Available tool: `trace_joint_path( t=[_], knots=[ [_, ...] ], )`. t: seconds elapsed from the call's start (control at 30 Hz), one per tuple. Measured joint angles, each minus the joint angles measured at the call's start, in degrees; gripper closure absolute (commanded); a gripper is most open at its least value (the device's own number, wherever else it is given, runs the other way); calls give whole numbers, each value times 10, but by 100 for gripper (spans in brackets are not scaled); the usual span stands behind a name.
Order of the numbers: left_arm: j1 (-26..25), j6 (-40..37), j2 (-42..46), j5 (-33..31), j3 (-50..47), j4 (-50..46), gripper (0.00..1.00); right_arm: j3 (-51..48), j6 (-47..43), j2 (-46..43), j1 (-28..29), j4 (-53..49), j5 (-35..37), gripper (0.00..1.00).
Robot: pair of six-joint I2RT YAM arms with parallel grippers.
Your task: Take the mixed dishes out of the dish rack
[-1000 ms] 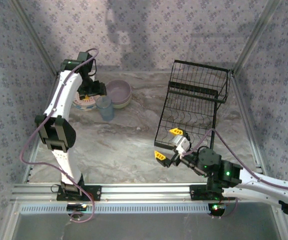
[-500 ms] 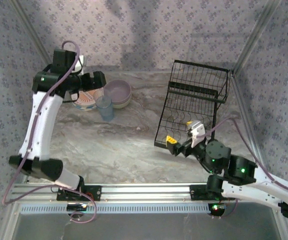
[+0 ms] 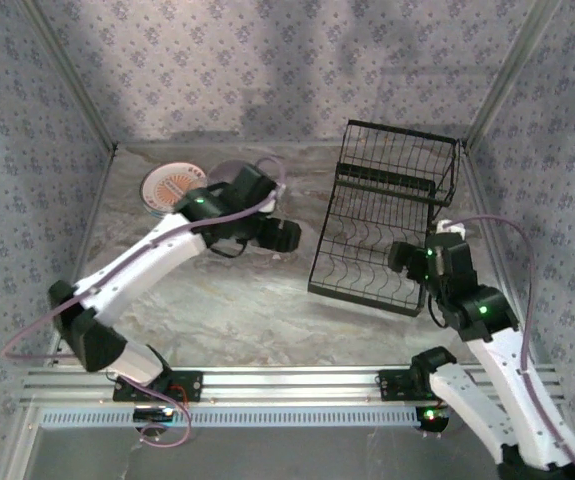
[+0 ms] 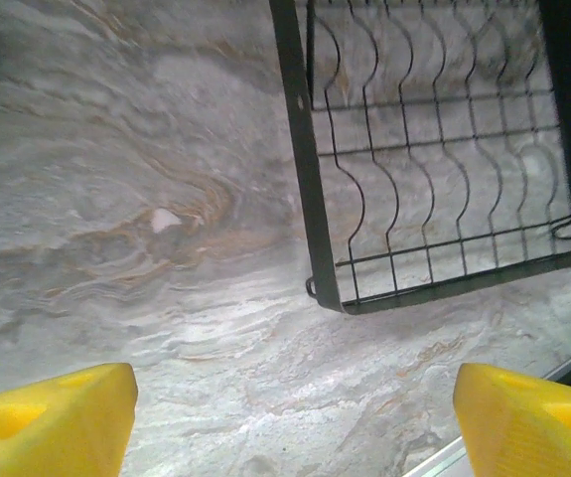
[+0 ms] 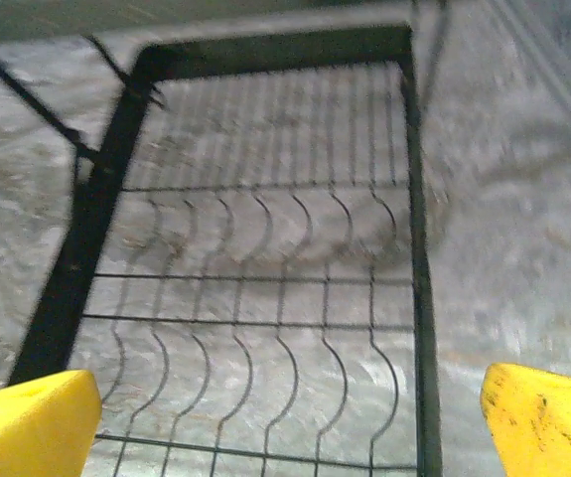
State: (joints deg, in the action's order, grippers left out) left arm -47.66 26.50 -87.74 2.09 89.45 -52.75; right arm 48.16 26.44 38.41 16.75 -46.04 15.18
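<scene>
Black wire dish rack point(image 3: 387, 188) at right; orange-patterned plate point(image 3: 170, 186) and lavender bowl point(image 3: 222, 172) side by side, back left.

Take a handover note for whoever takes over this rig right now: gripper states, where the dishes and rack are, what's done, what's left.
Left gripper: open, empty, over bare table by the dish rack's left edge.
Right gripper: open, empty, above the rack's slotted section.
Dishes: orange-patterned plate and lavender bowl sit on the table at far left, apart from the rack.
Done: the rack's slots and raised part look empty.
Left: probably grip the rack by its two sides with both arms.
</scene>
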Motion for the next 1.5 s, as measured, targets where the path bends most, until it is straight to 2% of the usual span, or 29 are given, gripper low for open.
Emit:
trace_joint_path(
  t=[0.1, 0.17, 0.27, 0.37, 0.53, 0.67, 0.9, 1.0, 1.1, 1.4, 1.5],
  knots=[
    [-24, 6, -54, 0, 0, 27, 25, -41, 12, 7, -100, 3, -66, 7],
    [-35, 11, -87, 0, 0, 44, 29, -67, 18, 16, -149, 12, -104, 14],
    [-44, 16, -131, 0, 0, 64, 32, -85, 24, 41, -191, 25, -137, 20],
    [-47, 17, -169, 0, 3, 79, 34, -96, 25, 68, -215, 46, -150, 22],
    [-49, 26, -216, 2, 22, 97, 39, -111, 27, 89, -231, 73, -150, 26],
    [-55, 30, -240, 0, 50, 100, 44, -115, 29, 135, -233, 107, -150, 37],
    [-58, 40, -276, -5, 80, 105, 57, -129, 29, 176, -234, 148, -146, 40],
    [-57, 49, -293, -16, 82, 106, 59, -130, 29, 184, -234, 159, -143, 42],
    [-58, 52, -305, -24, 83, 106, 61, -130, 28, 198, -234, 172, -137, 46],
    [-59, 66, -326, -35, 87, 103, 77, -131, 17, 252, -234, 207, -130, 65],
    [-58, 71, -326, -37, 87, 100, 81, -130, 12, 265, -234, 215, -130, 68]
  ],
)
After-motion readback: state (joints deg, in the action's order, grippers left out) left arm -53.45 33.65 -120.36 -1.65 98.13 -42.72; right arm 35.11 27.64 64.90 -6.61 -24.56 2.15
